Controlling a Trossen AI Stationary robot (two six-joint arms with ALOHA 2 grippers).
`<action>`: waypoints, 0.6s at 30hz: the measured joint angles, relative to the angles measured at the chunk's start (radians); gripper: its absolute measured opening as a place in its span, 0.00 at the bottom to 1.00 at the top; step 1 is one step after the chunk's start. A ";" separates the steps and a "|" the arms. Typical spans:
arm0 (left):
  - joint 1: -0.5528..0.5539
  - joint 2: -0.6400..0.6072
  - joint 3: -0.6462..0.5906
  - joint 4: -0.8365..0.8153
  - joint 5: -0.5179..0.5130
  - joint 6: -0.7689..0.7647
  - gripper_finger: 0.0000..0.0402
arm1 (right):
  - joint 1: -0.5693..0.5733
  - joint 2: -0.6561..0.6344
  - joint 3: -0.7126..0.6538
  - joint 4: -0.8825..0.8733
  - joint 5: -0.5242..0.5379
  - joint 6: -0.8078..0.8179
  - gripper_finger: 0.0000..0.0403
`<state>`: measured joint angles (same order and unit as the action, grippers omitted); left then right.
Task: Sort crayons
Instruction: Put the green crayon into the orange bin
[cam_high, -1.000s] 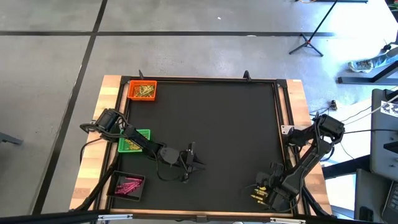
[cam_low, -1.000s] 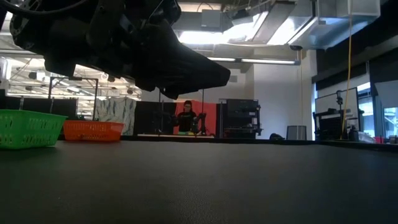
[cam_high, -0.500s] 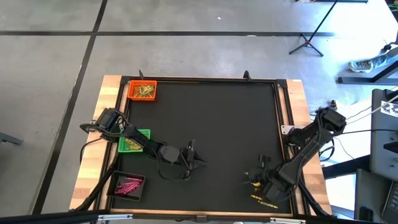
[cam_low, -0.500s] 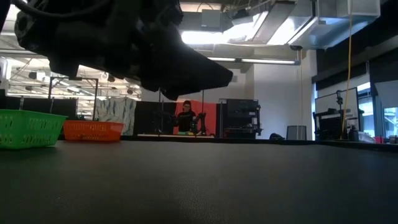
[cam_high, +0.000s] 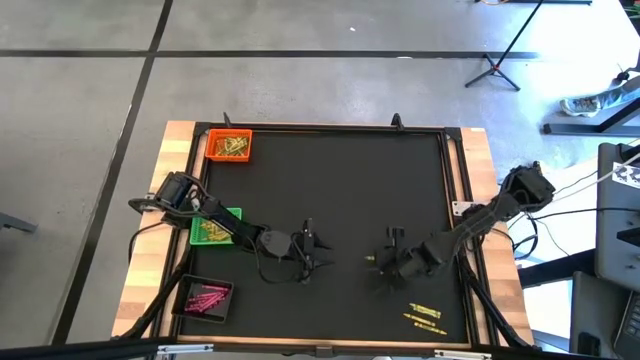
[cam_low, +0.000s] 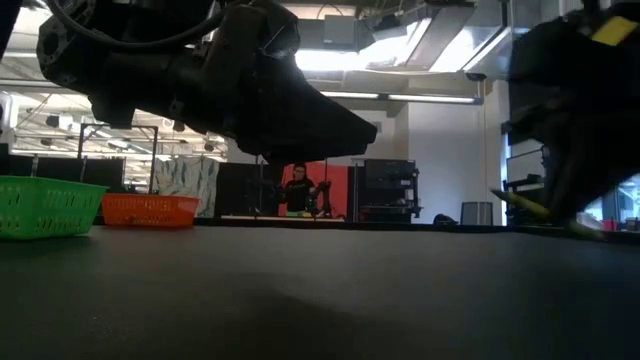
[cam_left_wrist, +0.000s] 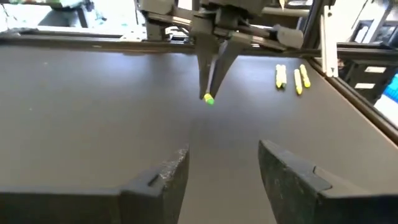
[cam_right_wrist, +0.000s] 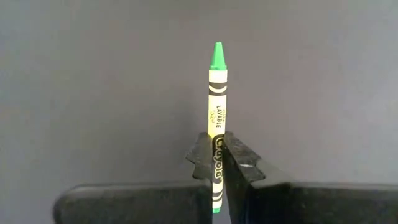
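My right gripper (cam_high: 383, 262) is over the middle of the black mat, shut on a yellow-green crayon with a green tip (cam_right_wrist: 217, 93). The left wrist view shows that tip (cam_left_wrist: 208, 98) sticking out from the right fingers. My left gripper (cam_high: 316, 250) is open and empty, a short way to the left of the right gripper and facing it; its two fingers frame the left wrist view (cam_left_wrist: 221, 174). A few yellow crayons (cam_high: 425, 315) lie flat on the mat near the near right corner. My right gripper pinches the crayon's wrapped body near its blunt rear end (cam_right_wrist: 217, 163) between its two fingertips. The crayon lies across the fingers and its green tip (cam_right_wrist: 217, 57) reaches out toward my left gripper. The fingers point steeply down, and the crayon is clear of the mat.
An orange tray (cam_high: 228, 146) with gold crayons stands at the far left. A green tray (cam_high: 215, 227) with yellow crayons sits mid-left under my left arm. A black tray (cam_high: 205, 297) with pink crayons is at the near left. A person (cam_low: 298, 188) stands far behind the table.
My right gripper has risen from the yellow crayons at the near right corner. It has gone toward the table's left and far side, toward my left gripper, carrying one crayon clear of the mat. The other crayons have stayed where they lay.
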<state>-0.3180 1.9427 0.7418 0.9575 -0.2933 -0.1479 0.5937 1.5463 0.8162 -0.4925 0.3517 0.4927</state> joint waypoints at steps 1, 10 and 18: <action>0.000 0.000 0.000 0.000 -0.005 0.011 0.43 | -0.019 -0.017 -0.017 0.037 0.001 -0.029 0.02; 0.030 0.000 0.000 0.006 -0.012 0.098 0.43 | -0.176 -0.159 -0.294 0.679 0.008 -0.245 0.02; 0.098 0.000 0.000 0.069 -0.012 0.105 0.43 | -0.261 -0.087 -0.481 1.348 0.007 -0.435 0.02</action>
<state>-0.2202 1.9427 0.7422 1.0264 -0.3058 -0.0425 0.3331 1.4596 0.3357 0.8551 0.3586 0.0578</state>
